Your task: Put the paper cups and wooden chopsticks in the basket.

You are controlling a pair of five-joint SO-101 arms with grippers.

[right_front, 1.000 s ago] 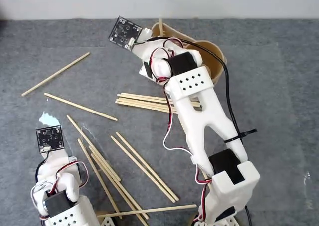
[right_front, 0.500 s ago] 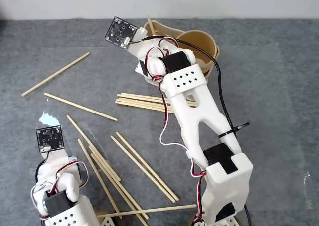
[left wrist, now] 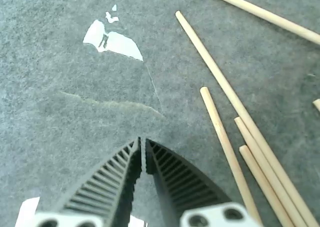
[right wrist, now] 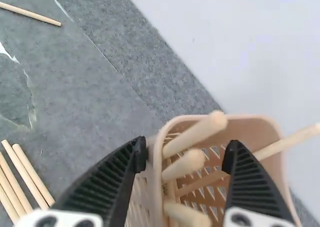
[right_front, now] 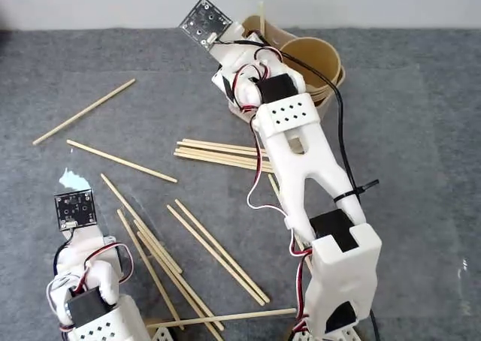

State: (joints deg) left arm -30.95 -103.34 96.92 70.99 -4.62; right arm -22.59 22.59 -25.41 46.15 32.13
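While right fingers [right wrist: 107, 182] gape astride the basket [right wrist: 250, 120] rim, chopsticks [right wrist: 195, 132] between; left fingers [left wrist: 120, 182] closed, empty

The table [right_front: 421, 206] is covered in grey felt. Wooden chopsticks [right_front: 122, 161] are scattered loosely across it. The basket [right_front: 276, 34] is set at its far edge, and a pale patch [right_front: 74, 180] is seen near the left.

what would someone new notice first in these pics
The white right arm stretched across the grey mat, its open right gripper over the basket with chopstick ends poking up. Then the loose chopsticks strewn over the mat, with the left gripper shut beside them.
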